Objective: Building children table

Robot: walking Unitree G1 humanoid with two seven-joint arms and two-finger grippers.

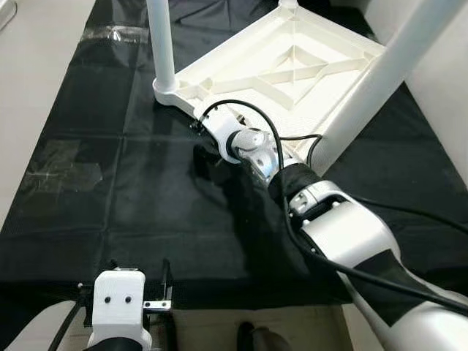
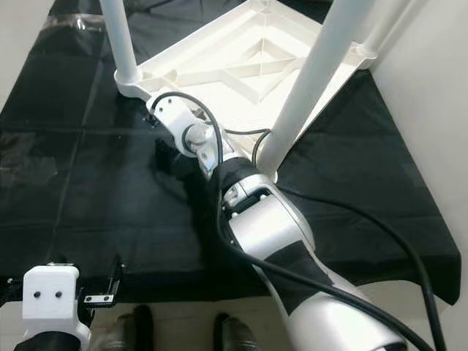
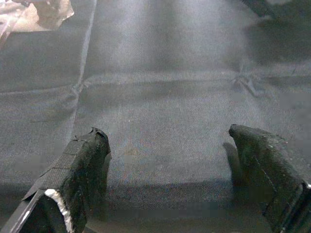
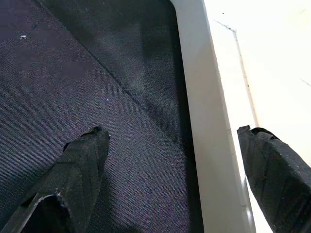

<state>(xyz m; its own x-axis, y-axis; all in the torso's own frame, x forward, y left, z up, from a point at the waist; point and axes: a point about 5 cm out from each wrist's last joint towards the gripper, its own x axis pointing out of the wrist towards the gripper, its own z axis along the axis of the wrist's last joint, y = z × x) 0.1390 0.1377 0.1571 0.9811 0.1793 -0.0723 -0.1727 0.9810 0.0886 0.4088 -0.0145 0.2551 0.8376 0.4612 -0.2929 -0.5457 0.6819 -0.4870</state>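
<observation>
A white plastic children's table (image 1: 292,66) lies upside down on a black cloth, its ribbed underside facing up. One white leg (image 1: 161,44) stands at its far left corner and another (image 1: 373,80) at the near right corner. My right gripper (image 4: 172,138) is open at the table's near left edge. Its fingers (image 4: 82,165) straddle the white rim (image 4: 204,121), one over the cloth and one over the underside. My left gripper (image 3: 167,133) hangs open and low over bare cloth by the cloth's front edge, holding nothing.
The black cloth (image 1: 110,183) covers a table top, with shiny tape patches (image 1: 62,172) on its left side. Pale floor (image 1: 36,66) lies to the left and a light wall (image 2: 431,110) close on the right. A person's feet (image 2: 227,333) stand at the cloth's front edge.
</observation>
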